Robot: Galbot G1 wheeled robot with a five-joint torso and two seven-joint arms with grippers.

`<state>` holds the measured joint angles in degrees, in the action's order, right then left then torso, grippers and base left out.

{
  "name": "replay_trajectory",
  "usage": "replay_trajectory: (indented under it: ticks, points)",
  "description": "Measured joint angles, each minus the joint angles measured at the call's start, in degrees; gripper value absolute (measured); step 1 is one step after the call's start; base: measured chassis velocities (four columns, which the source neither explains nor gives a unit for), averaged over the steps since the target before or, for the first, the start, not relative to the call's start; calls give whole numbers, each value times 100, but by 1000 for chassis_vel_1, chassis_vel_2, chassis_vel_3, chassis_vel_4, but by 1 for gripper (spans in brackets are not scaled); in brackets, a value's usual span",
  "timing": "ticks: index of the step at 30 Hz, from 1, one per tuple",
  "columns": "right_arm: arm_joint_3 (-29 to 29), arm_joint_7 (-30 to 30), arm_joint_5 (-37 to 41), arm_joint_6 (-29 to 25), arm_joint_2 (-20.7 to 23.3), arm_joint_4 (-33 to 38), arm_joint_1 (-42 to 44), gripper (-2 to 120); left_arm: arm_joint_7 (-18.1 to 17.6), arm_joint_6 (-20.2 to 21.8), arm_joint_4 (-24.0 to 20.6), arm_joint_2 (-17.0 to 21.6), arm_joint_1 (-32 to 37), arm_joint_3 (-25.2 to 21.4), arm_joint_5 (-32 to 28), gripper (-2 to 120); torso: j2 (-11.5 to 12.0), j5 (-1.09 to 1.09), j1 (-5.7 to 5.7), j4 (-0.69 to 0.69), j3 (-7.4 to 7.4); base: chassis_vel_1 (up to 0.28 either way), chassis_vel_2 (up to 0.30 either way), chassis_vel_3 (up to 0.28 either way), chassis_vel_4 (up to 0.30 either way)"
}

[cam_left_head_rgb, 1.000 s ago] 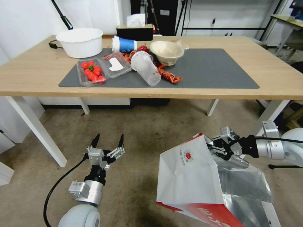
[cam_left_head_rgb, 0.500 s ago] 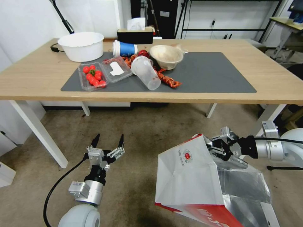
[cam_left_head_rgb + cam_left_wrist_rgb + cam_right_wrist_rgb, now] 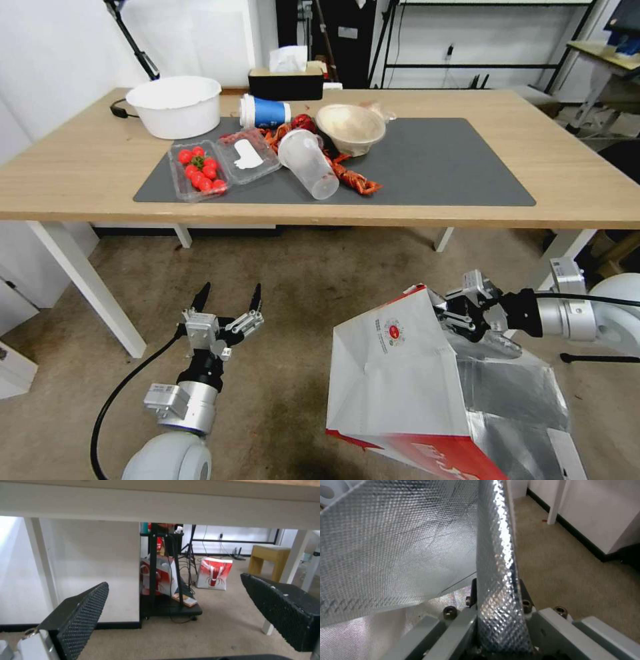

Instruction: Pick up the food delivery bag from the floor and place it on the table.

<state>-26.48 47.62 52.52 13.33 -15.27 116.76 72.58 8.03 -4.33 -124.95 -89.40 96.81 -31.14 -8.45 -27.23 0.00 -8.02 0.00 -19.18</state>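
Note:
The food delivery bag (image 3: pixel 393 380) is white with a small round red logo, a red bottom panel and silver foil lining. It hangs tilted over the floor (image 3: pixel 300 280) at the lower right of the head view. My right gripper (image 3: pixel 448 313) is shut on the bag's upper rim. In the right wrist view the foil edge (image 3: pixel 496 562) runs straight between my right gripper (image 3: pixel 496 620) jaws. My left gripper (image 3: pixel 227 300) stands open and holds nothing, a little below the tabletop's height, left of the bag, with its fingers (image 3: pixel 83 615) spread wide. The table (image 3: pixel 67 180) stretches across ahead.
On the table's dark mat (image 3: pixel 440 167) lie a tomato tray (image 3: pixel 198 170), a toppled clear cup (image 3: pixel 310 163), a bowl (image 3: pixel 351 127) and a blue cup (image 3: pixel 265 111); a white tub (image 3: pixel 175 105) stands beside it. White table legs (image 3: pixel 87 287) flank the floor. Another red-white bag (image 3: pixel 214 573) stands far behind.
The whole head view has shifted: the table sits lower in the picture and shows more of its top. Both arms and the held bag keep their places in the view.

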Motion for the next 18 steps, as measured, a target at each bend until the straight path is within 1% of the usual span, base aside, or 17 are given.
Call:
replay_trajectory:
  ticks: [7,9,18]
  points:
    - [-5,13,-3,0,20,-1,4,0,0,13,0,-1,-6,7,0,99,-89,0,-34,0,-56,0,0,0,0]
    - [-11,18,2,-1,25,-6,4,0,1,18,0,-5,-10,9,0,99,-151,0,-56,0,-96,0,0,0,0]
    - [-11,18,2,-1,21,-13,2,0,1,20,0,-5,-6,9,0,99,-229,0,-83,0,-147,0,0,0,0]
